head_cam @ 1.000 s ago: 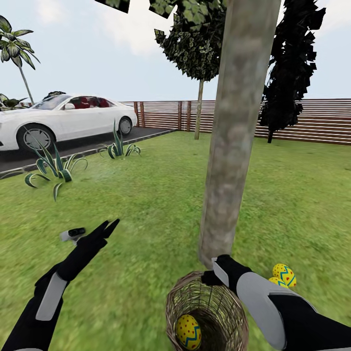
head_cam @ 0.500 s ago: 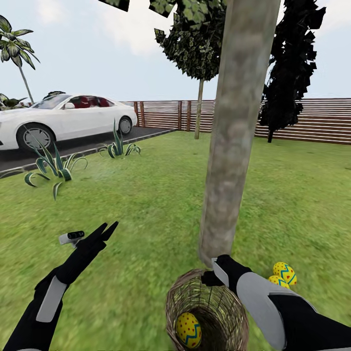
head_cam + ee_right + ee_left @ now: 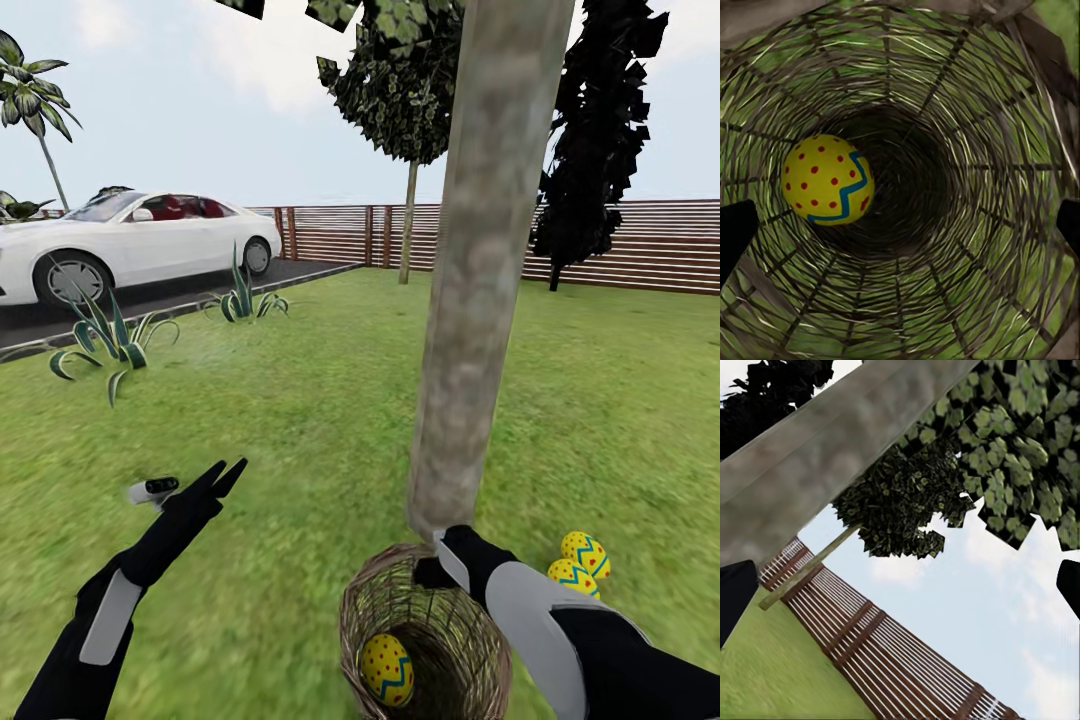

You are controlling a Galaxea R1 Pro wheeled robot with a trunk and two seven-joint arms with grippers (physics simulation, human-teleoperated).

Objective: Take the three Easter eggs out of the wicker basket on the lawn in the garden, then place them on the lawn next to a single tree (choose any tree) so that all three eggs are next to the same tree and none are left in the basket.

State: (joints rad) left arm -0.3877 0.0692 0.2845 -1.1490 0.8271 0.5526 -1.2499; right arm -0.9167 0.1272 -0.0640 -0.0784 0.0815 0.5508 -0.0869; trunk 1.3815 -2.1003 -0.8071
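The wicker basket (image 3: pixel 358 612) stands on the lawn (image 3: pixel 300 420) at the foot of the tree (image 3: pixel 470 300). One Easter egg (image 3: pixel 386 670) lies inside it, against the wall. In the right wrist view this egg (image 3: pixel 829 180) rests low on the basket's woven wall (image 3: pixel 967 90). Two more eggs (image 3: pixel 583 552) (image 3: pixel 571 577) lie together on the grass just right of the trunk. My right gripper (image 3: pixel 432 572) hangs over the basket mouth, pointing in, open and holding nothing (image 3: pixel 900 229). My left gripper (image 3: pixel 226 475) is open over the grass to the left, pointing up (image 3: pixel 900 589).
A white car (image 3: pixel 130 245) is parked on the dark driveway at the back left. Spiky plants (image 3: pixel 105 345) (image 3: pixel 242 300) grow along the driveway's edge. A wooden fence (image 3: pixel 640 245) closes the back, with a thin tree (image 3: pixel 408 235) and a dark tree (image 3: pixel 590 150) before it.
The whole picture has shifted up slightly, so the camera moved. Both grippers have sunk slightly relative to the basket and the trunk.
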